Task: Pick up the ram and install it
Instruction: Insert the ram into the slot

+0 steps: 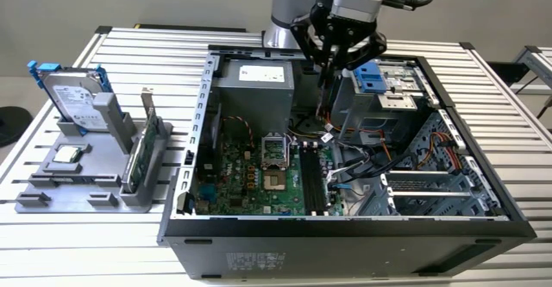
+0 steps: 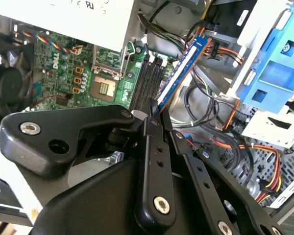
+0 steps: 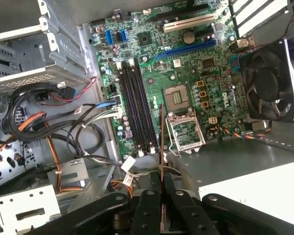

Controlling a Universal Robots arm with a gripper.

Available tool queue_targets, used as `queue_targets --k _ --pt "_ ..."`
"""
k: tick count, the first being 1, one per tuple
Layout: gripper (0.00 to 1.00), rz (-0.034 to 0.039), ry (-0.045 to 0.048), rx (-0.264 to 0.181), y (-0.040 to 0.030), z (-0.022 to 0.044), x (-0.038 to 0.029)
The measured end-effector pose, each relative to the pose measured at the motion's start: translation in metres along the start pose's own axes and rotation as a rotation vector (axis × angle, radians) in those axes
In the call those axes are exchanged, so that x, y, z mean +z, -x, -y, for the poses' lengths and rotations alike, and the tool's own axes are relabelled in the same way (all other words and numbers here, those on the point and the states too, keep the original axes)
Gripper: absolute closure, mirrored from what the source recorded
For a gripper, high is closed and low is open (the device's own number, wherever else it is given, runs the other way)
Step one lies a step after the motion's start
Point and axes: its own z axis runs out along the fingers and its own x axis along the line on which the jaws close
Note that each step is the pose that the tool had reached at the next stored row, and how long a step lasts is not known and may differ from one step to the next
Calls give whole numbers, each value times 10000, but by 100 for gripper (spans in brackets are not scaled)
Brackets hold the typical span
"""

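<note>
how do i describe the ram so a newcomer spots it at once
Start at the open computer case; the gripper hangs above its interior. The ram is the thin, narrow stick clamped in it, hanging on end, unlike the taller green card with a metal bracket in the grey rack at the exterior view's left.

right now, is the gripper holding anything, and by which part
The gripper is shut on the ram, pinching one end; the rest points toward the motherboard.
</note>
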Motion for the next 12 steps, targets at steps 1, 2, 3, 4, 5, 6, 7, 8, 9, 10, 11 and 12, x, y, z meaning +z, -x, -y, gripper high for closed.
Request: queue_targets --k 1,2,3,4,5,6,7,8,9,10,11,12 --pt "100 1 -4 101 0 0 0" --pt "100 2 -9 208 0 0 0" --pt "100 3 -13 324 0 0 0" --pt "100 4 -18 430 0 0 0" --pt "100 4 -21 539 0 0 0" --pt "100 5 -26 642 0 0 0" --pt "100 5 -30 749 0 0 0" --pt "100 7 -35 862 0 0 0" --pt "100 7 -39 967 0 0 0" --pt "100 8 -43 1070 0 0 0" --pt "100 8 -45 1131 0 0 0" --pt "100 9 -46 1147 0 0 0"
